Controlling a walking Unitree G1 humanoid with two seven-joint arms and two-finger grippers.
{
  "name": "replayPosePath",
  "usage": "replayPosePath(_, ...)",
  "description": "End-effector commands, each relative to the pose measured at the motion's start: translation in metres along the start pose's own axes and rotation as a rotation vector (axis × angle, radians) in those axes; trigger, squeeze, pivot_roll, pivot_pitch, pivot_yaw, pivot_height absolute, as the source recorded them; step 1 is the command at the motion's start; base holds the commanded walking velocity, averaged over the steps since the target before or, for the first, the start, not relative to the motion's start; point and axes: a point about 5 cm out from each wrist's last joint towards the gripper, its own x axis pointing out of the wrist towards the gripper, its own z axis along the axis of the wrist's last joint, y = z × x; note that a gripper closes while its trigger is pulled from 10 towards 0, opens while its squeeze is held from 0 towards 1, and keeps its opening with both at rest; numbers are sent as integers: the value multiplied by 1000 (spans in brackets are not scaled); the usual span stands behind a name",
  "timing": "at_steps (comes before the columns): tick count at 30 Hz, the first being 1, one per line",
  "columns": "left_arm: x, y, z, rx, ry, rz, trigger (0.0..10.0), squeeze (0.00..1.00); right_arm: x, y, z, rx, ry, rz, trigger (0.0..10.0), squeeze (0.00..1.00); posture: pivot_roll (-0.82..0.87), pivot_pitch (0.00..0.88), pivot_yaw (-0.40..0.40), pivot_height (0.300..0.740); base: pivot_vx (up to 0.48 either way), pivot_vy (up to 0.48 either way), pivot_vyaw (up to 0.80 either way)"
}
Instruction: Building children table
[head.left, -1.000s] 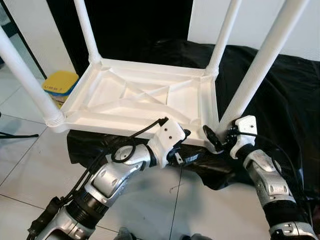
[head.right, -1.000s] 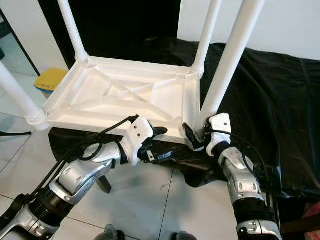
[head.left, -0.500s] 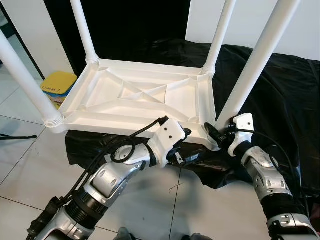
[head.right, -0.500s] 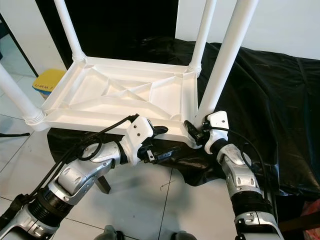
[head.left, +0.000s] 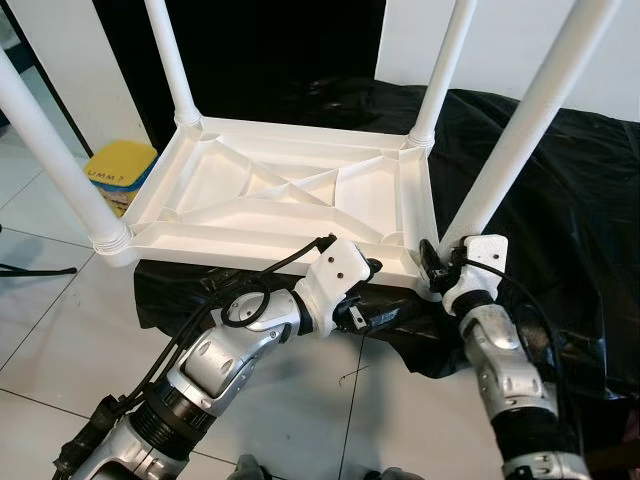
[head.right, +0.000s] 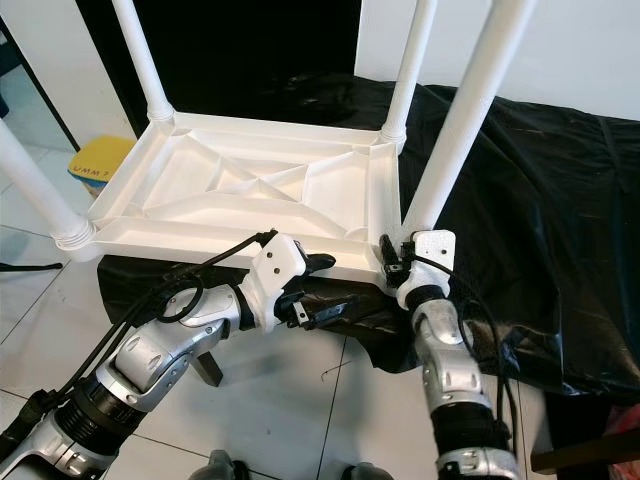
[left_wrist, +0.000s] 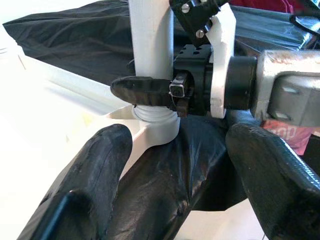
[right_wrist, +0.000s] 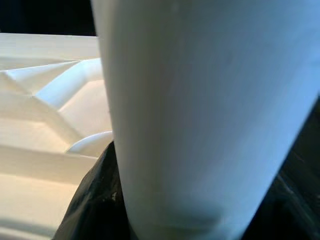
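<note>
**Upside-down white children's table with both pincers at its near right corner**

A white plastic children's table (head.left: 285, 200) lies upside down, its ribbed underside facing up, resting on a black cloth (head.left: 560, 190) spread over a low support. Four white legs stand up from its corners. The near right leg (head.left: 510, 150) rises from the corner at about 4 o'clock of the tabletop and leans toward 1 o'clock.

The right pincer (head.left: 436, 268) is at the foot of that leg, where it meets its socket. In the left wrist view one black finger (left_wrist: 142, 91) lies across the front of the leg just above the socket; the right wrist view is pressed close against the leg's white surface. The pincer is clenched around the near right leg.

The left pincer (head.left: 385, 318) sits just below the table's near edge, at about 6 o'clock, over the crumpled black cloth. Its two fingers are spread wide apart, released, grasping nothing.

At about 9 o'clock, a yellow-lidded container (head.left: 120, 172) stands on the pale tiled floor (head.left: 60, 330)
</note>
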Motion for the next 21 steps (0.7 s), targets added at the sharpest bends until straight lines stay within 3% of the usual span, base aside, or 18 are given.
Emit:
replayPosePath(1,-1,-7,1,-2,3,-114,10000,0,-11,-5,-23,11,116,-131,0,0,17,116,-28,740,0,0,0)
replayPosePath(8,0,-7,2,-8,-2,-108,10000,0,-12,7,-23,46,121,-227,0,0,19,113,-28,740,0,0,0)
replayPosePath(9,0,-8,1,-9,-3,-109,10000,0,-12,12,-21,39,108,-219,4980,0,18,110,-25,740,0,0,0)
replayPosePath(10,0,-8,1,-9,-3,-109,10000,0,-12,12,-21,39,108,-219,4980,0,18,110,-25,740,0,0,0)
replayPosePath(11,0,-8,1,-10,-4,-111,10000,0,-12,15,-17,21,80,-194,10000,0,15,106,-27,740,0,0,0)
replayPosePath(15,1,-8,2,-8,-4,-115,10000,0,-12,16,-10,-7,36,-131,10000,0,14,102,-27,740,0,0,0)
replayPosePath(16,1,-8,2,-8,-5,-115,10000,0,-12,14,-9,-9,27,-119,10000,804,14,100,-29,740,0,0,0)
replayPosePath(18,2,-8,2,-8,-6,-115,10000,0,-13,14,-8,-9,21,-112,10000,804,14,100,-29,740,0,0,0)
replayPosePath(19,2,-8,2,-7,-6,-115,10000,0,-13,12,-7,-17,8,-97,10000,1000,13,98,-30,740,0,0,0)
replayPosePath(21,2,-9,2,-6,-7,-116,10000,0,-14,10,-3,-29,-13,-68,10000,1000,13,97,-32,740,0,0,0)
